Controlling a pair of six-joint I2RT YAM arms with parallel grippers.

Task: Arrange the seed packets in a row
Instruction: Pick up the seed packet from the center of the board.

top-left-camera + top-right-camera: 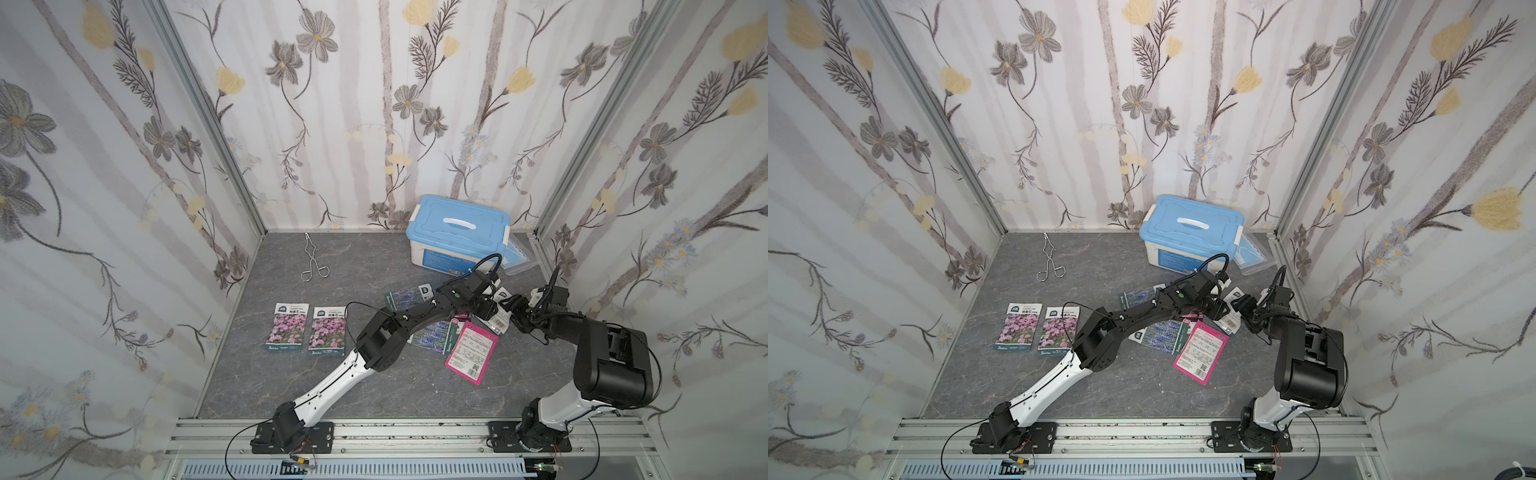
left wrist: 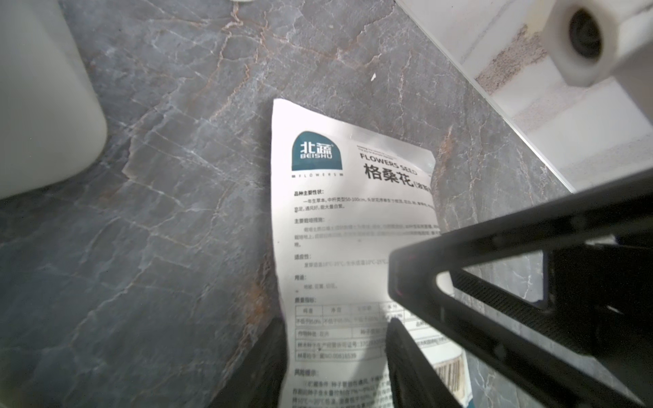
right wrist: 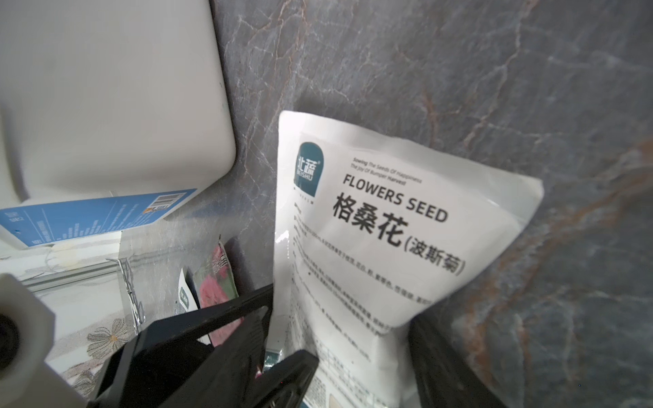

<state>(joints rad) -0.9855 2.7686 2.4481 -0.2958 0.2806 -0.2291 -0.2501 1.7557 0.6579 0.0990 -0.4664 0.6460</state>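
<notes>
Left gripper (image 2: 335, 339), right gripper (image 3: 360, 353) both half-closed astride white-backed packet (image 2: 353, 229) near box (image 1: 457, 237) — firm grasp: cannot tell; probably meant to join pink-flower pair (image 1: 307, 329) rowed on table (image 1: 346, 402)

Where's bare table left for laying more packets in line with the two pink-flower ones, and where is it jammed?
Free: the strip between the pink-flower packets and the front rail; the back middle between the tongs and the blue-lidded box. Crowded: right side, where a lavender packet, the pink-backed packet and the left arm overlap.
</notes>
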